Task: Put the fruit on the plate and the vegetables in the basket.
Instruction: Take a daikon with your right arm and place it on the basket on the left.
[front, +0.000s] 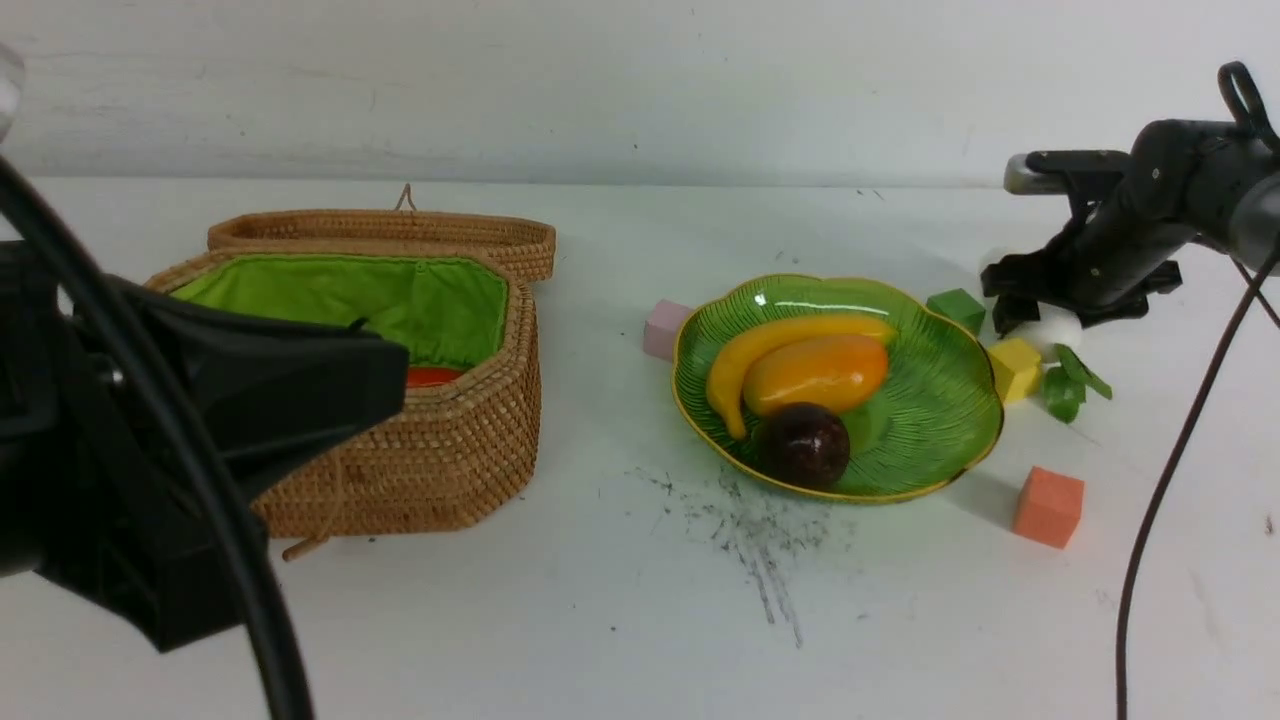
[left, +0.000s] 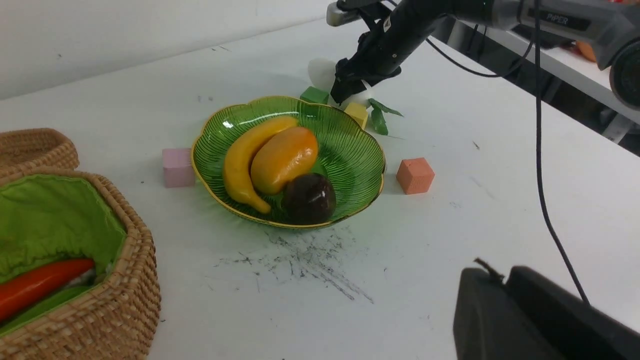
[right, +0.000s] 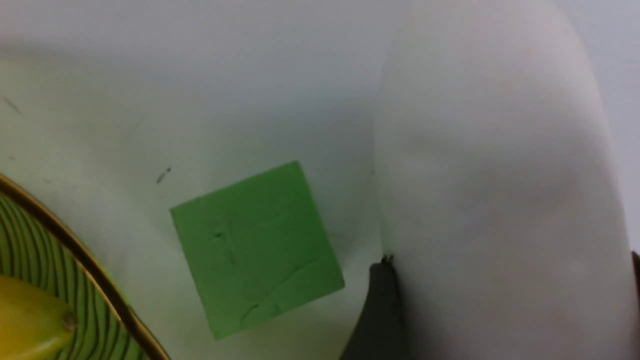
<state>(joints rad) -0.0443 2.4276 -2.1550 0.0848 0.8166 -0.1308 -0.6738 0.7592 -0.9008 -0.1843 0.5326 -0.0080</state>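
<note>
Fruit all on the plate (front: 940, 420): banana (front: 745, 365), mango (front: 815, 373) and mangosteen (front: 806, 444) lie touching one another in the green dish, mid-table. Basket (front: 440, 450) sits to the robot's left with its lid (front: 400, 235) folded back behind; carrot (left: 37, 285) lies inside on the green lining, a light green gourd (left: 47, 302) partly visible under it. Radish (front: 1048, 332) is on the table beyond the plate's right edge, leaves (front: 1070, 385) trailing toward the robot.

Right gripper (front: 1035, 310) is down over the radish, fingers either side of the white body; the right wrist view shows one dark finger (right: 377, 315) close against it, but the jaws are still wide open and only starting to close, not yet clamped on the radish. Left gripper (front: 250, 390) is close to the camera, in front of the basket, holding nothing; the jaws are together.

Foam cubes around the plate: pink cube (front: 665, 328) at its left edge, green cube (front: 957, 308) and yellow cube (front: 1014, 368) at its right edge near the radish, orange cube (front: 1048, 506) nearer the robot.

Writing: "PiPER" on the right arm (left: 557, 19). No other labels are readable.
</note>
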